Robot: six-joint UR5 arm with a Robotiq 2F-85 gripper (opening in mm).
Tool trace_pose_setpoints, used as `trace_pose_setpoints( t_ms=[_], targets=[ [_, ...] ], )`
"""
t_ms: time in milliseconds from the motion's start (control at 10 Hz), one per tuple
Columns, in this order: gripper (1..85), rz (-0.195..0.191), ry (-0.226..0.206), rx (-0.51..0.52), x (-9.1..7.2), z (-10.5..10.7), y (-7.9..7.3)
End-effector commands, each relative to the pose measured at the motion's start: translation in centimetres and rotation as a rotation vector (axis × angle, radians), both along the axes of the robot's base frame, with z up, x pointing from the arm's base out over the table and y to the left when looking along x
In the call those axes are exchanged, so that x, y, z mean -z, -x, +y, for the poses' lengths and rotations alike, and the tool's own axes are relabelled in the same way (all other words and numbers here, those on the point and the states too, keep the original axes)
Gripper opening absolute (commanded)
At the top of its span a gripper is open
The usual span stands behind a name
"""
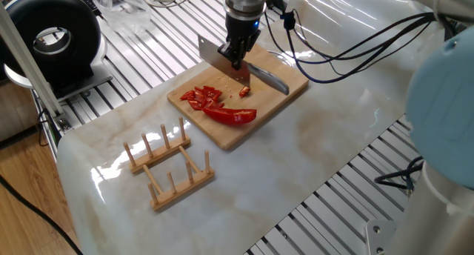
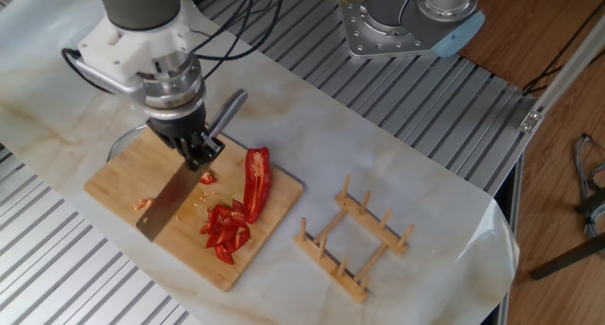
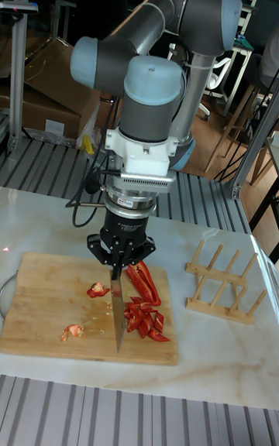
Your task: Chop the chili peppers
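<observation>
My gripper (image 1: 237,56) (image 2: 198,155) (image 3: 118,266) is shut on the blade of a knife (image 2: 170,197) (image 3: 118,310), which points blade-down over the bamboo cutting board (image 1: 222,136) (image 2: 189,254) (image 3: 39,299). The chili peppers lie on the board. A long red half (image 1: 231,116) (image 2: 256,179) (image 3: 143,279) sits beside a pile of cut bits (image 1: 204,97) (image 2: 227,229) (image 3: 143,320). One small piece (image 1: 244,91) (image 2: 206,177) (image 3: 98,289) lies right next to the blade. Another bit (image 2: 143,204) (image 3: 72,331) lies on the blade's far side from the pile.
A wooden peg rack (image 1: 167,162) (image 2: 354,235) (image 3: 221,279) stands on the marble sheet beside the board. A black round device (image 1: 52,36) sits at the table's far corner. My arm's own base (image 2: 406,18) is mounted at the table's edge. Cables (image 1: 348,40) trail from the arm.
</observation>
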State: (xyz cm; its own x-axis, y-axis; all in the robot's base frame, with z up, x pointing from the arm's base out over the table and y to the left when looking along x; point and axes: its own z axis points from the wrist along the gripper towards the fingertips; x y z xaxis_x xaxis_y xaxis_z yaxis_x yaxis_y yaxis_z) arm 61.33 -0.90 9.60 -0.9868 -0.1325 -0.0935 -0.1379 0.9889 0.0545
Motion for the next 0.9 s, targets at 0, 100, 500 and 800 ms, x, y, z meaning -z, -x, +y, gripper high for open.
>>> trace_pose_setpoints(
  t_ms=[0, 100, 500, 800],
  targets=[
    [1.3, -0.028, 0.004, -0.004, 1.0, 0.2, -1.2],
    [1.3, -0.041, 0.005, -0.015, 1.2, 0.0, -1.7],
    [1.3, -0.015, -0.013, -0.052, 2.2, -0.1, -1.3],
    [1.3, 0.024, -0.014, -0.067, 2.6, -0.2, -0.7]
  ],
)
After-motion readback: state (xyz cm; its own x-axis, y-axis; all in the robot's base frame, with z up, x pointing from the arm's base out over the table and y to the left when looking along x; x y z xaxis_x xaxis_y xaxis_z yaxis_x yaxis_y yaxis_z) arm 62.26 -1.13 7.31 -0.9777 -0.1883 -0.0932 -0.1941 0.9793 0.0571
